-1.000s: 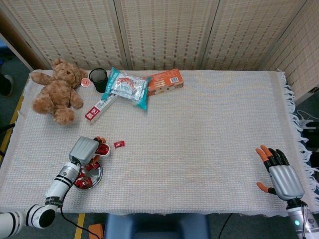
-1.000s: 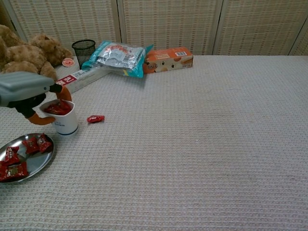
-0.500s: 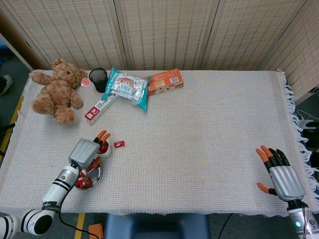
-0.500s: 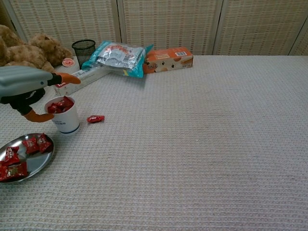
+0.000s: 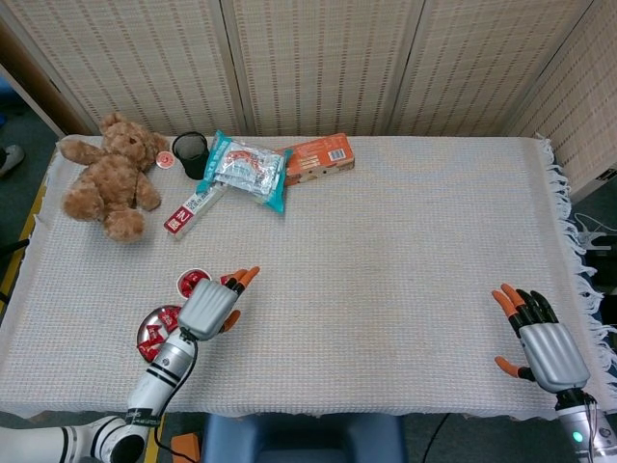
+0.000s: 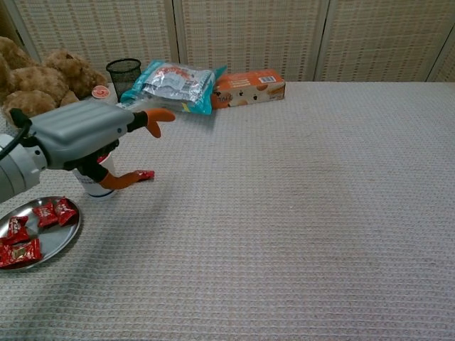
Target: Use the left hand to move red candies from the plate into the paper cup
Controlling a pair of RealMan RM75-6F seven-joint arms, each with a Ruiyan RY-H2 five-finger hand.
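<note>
The metal plate (image 5: 147, 326) (image 6: 50, 245) lies near the table's front left edge, with several red candies (image 5: 154, 340) (image 6: 28, 231) on it. Just behind it stands the white paper cup (image 5: 193, 283) (image 6: 91, 186), which has red candies inside; in the chest view my left hand mostly hides it. My left hand (image 5: 212, 304) (image 6: 85, 135) hovers to the right of the cup and plate, fingers spread and extended, holding nothing. One loose red candy (image 6: 146, 173) lies on the cloth right of the cup, by the hand's thumb. My right hand (image 5: 540, 342) hovers open at the front right.
At the back left are a teddy bear (image 5: 111, 174), a black mesh cup (image 5: 191, 152), a teal snack bag (image 5: 246, 166), an orange box (image 5: 318, 156) and a red-and-white carton (image 5: 193, 207). The fringed cloth edge (image 5: 569, 222) is on the right.
My left hand was over the cup with fingers curled in; it has opened and swung right and toward the front edge. The cup now shows uncovered from above.
</note>
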